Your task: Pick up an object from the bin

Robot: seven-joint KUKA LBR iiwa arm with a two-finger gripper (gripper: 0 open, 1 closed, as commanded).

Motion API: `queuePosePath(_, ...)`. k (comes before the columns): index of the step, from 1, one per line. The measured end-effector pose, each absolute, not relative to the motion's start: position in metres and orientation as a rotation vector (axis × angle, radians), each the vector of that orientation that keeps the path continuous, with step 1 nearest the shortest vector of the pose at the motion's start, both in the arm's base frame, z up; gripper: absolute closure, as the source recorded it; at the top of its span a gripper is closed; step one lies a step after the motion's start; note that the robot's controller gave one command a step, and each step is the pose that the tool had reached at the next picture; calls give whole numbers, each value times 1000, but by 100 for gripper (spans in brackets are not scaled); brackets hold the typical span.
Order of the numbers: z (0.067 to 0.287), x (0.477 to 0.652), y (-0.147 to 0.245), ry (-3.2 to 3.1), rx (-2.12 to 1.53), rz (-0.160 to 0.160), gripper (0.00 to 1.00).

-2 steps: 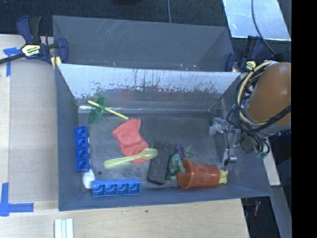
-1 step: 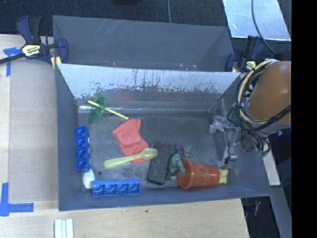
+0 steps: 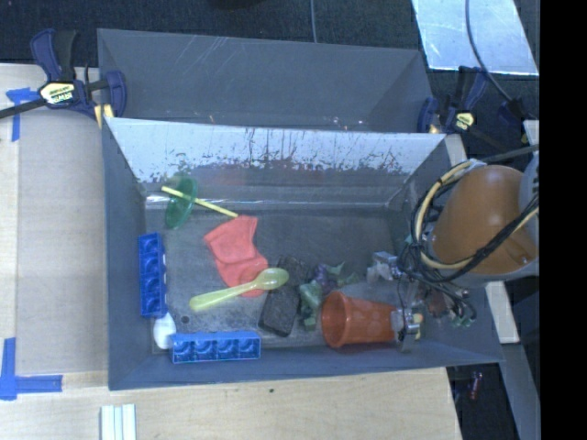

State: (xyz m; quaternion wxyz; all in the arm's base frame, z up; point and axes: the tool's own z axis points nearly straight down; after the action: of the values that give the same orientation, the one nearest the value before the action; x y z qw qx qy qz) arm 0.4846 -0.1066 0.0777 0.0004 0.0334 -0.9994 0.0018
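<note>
The end effector (image 3: 410,317) is down beside the orange cup (image 3: 356,321) at near right — wide or narrow, I cannot tell — nothing lifted yet.

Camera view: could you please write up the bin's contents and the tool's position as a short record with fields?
Container: grey metal bin
Tool: tool low at the bin's right end, beside the orange-brown plastic cup lying on its side
Middle: black flat block, yellow-green plastic spoon, red crumpled cloth
Left: blue studded toy brick along the left wall
Front: second blue studded toy brick along the near wall
</note>
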Motion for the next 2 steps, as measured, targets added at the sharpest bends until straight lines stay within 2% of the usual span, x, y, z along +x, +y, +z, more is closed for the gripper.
queuePosePath(1, 97, 494, -109, -3152, 105, 7, 0)
queuePosePath(2, 80, 494, -79, -3119, -370, 16, 0)
